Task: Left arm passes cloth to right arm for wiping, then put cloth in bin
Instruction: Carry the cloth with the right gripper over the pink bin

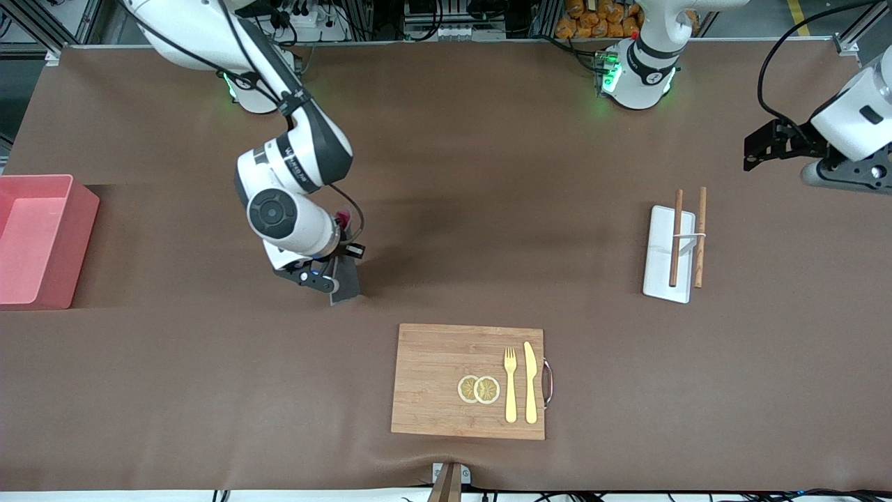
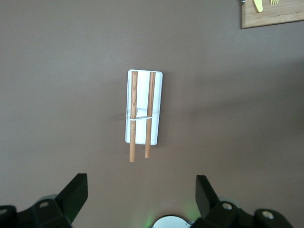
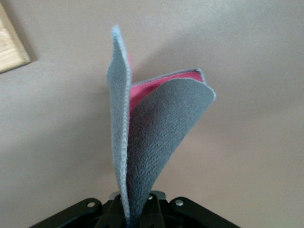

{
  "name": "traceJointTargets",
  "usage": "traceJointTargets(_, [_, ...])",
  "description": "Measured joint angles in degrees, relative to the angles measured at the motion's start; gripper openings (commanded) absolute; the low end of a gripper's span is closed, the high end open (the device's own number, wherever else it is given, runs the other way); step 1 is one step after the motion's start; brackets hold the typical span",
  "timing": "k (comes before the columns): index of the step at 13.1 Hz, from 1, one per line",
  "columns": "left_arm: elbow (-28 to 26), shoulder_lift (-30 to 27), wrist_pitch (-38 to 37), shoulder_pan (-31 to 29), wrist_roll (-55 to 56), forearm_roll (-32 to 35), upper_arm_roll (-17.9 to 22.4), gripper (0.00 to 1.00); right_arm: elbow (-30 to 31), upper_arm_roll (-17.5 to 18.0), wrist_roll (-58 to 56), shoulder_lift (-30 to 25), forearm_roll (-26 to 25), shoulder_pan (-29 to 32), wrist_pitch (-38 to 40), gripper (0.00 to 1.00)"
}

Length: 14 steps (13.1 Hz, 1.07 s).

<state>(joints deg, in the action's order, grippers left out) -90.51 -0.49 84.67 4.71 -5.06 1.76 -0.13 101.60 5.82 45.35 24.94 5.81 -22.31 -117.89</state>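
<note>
- Cloth (image 3: 156, 137) hangs pinched in the right hand (image 3: 137, 211), grey on its outer faces with a pink inner face showing in the fold; in the front view its lower corner (image 1: 344, 282) reaches down to, or almost to, the brown tabletop (image 1: 446, 174).
- Right hand (image 1: 327, 275) is pressed together on the top edge of the cloth and sits low over bare tabletop, between the bin and the board.
- Bin (image 1: 38, 240), pink and open-topped, stands well apart from that hand, at the right arm's end of the tabletop.
- Wooden board (image 1: 468, 380) lies near the right hand and nearer to the front camera, carrying two lemon slices (image 1: 479, 389), a yellow fork (image 1: 510, 385) and a yellow knife (image 1: 530, 382).
- Left hand (image 2: 140, 192) is spread wide and holds nothing; it waits raised at the left arm's end (image 1: 770, 143).
- White tray (image 2: 144, 105) lies on the tabletop close by the left hand, with two wooden sticks (image 2: 141, 115) resting lengthwise on it, their ends overhanging.
</note>
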Motion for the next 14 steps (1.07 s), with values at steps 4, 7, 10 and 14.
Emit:
traceJointTargets(4, [2.45, 0.49, -0.49, 1.27, 2.41, 0.0, -0.09, 1.0, -4.87, -1.6, -3.93, -1.41, -0.04, 3.01, 8.23, 0.0])
traceJointTargets(7, [2.75, 0.5, -4.04, 1.6, 3.05, 0.0, -0.12, 1.0, -11.82, -2.01, -15.93, -2.56, -0.13, 10.81, 17.14, 0.0])
traceJointTargets(10, [2.75, 0.63, -4.63, 1.26, 3.13, 0.0, 0.02, 1.0, -16.02, -2.2, -33.25, -2.99, -3.7, 19.22, 21.03, 0.0])
traceJointTargets(14, [2.74, 0.75, -4.7, 1.13, 3.29, 0.0, 0.19, 1.0, -18.94, -2.45, -53.82, -3.74, -6.03, 29.01, 21.77, 0.0])
